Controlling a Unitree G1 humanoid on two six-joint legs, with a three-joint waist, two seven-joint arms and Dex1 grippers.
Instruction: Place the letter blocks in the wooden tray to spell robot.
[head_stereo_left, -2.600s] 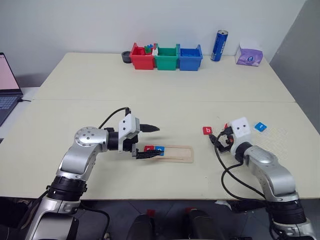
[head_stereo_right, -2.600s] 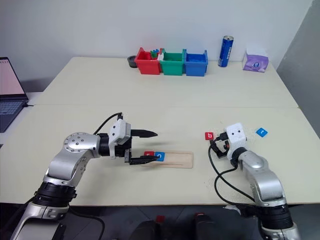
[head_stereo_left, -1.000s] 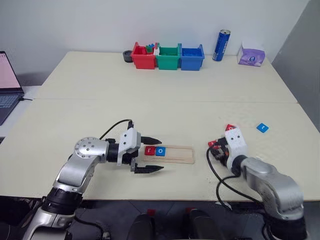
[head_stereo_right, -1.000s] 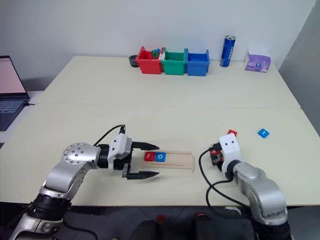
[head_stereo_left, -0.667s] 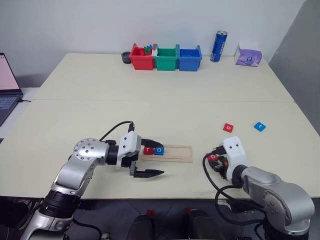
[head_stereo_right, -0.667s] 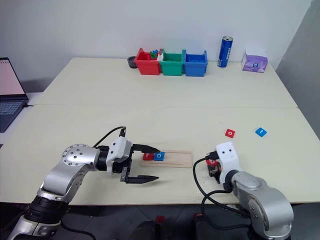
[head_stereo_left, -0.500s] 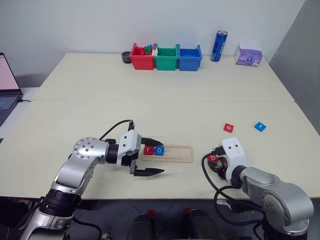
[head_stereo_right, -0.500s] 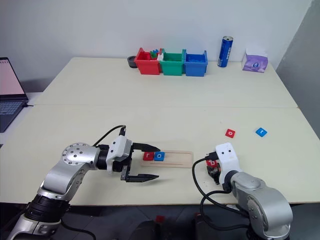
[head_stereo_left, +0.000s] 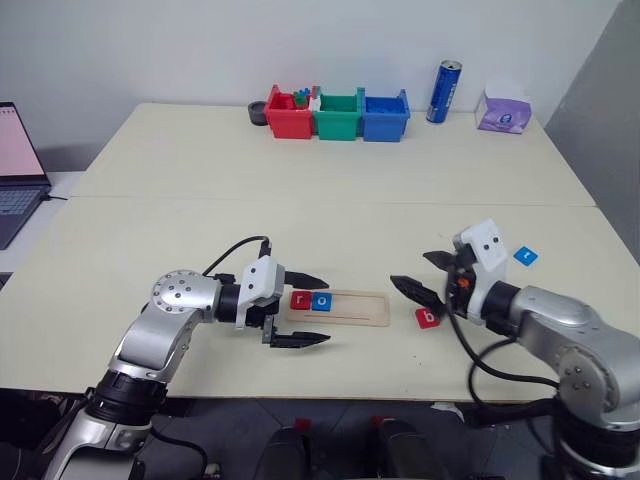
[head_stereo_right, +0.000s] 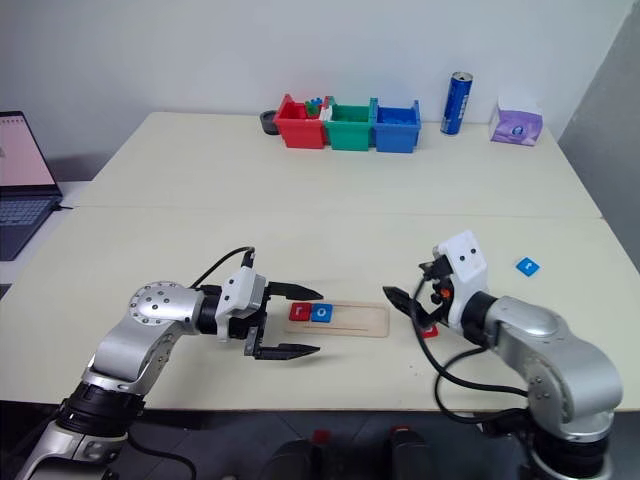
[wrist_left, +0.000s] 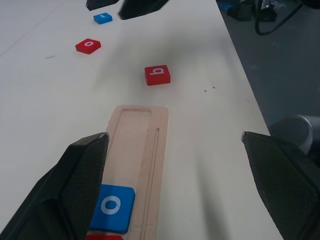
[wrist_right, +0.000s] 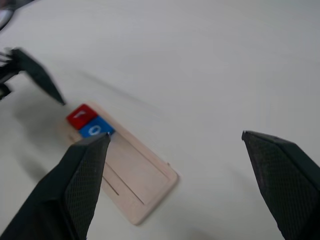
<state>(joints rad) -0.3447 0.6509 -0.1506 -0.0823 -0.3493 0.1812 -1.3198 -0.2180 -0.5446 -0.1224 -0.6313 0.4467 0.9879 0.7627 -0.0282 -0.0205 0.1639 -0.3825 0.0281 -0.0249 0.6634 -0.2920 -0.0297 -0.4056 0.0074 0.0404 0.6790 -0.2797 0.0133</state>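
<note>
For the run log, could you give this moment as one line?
tray: r, o placed | red b block: on table beside tray | left gripper: open | right gripper: open, empty

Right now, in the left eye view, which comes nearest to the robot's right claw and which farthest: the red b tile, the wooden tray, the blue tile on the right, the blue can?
From the right gripper:
1. Red b tile, on the table just beneath the fingers.
2. Wooden tray, toward the left arm.
3. Blue tile, out on the right side; close to the tray's distance, hard to call.
4. Blue can, at the table's far edge.
</note>
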